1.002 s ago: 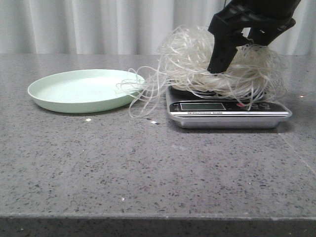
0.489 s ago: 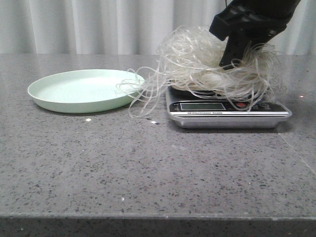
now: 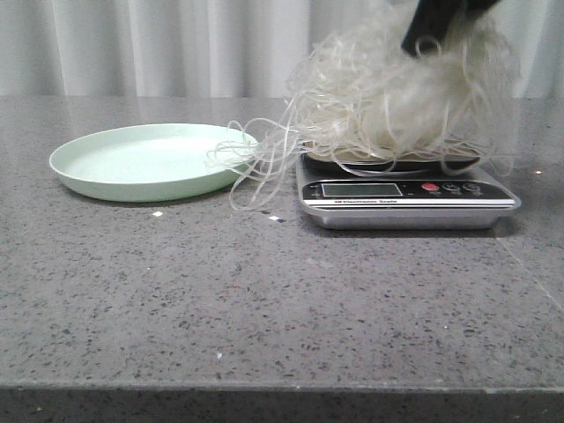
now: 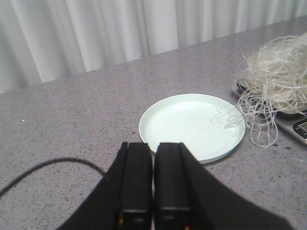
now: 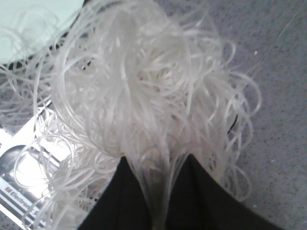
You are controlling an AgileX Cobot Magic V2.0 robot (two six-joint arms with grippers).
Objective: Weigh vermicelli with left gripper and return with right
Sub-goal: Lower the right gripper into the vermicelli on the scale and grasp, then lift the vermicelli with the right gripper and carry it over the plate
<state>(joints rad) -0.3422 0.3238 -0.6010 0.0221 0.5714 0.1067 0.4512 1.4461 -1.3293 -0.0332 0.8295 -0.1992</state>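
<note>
The vermicelli (image 3: 388, 101) is a big tangle of whitish strands over the silver scale (image 3: 405, 198), its bottom just off the scale's top. Loose loops trail left onto the pale green plate (image 3: 145, 159). My right gripper (image 3: 432, 26) is at the top of the front view, shut on a bunch of strands, lifting the tangle. In the right wrist view the strands (image 5: 144, 96) run between the black fingers (image 5: 122, 196). My left gripper (image 4: 153, 148) is shut and empty, apart from the tangle, near the plate (image 4: 187, 127). The vermicelli also shows in the left wrist view (image 4: 278, 72).
The grey speckled table (image 3: 264, 300) has its front edge close to the camera. White curtains hang behind. A few small pale crumbs (image 3: 157, 213) lie in front of the plate. The scale's display and buttons (image 3: 430, 187) face the front.
My right gripper has shut on the vermicelli and risen, now nearly out of the front view's top. The tangle has been drawn upward off the scale. The left gripper's earlier state is not shown.
</note>
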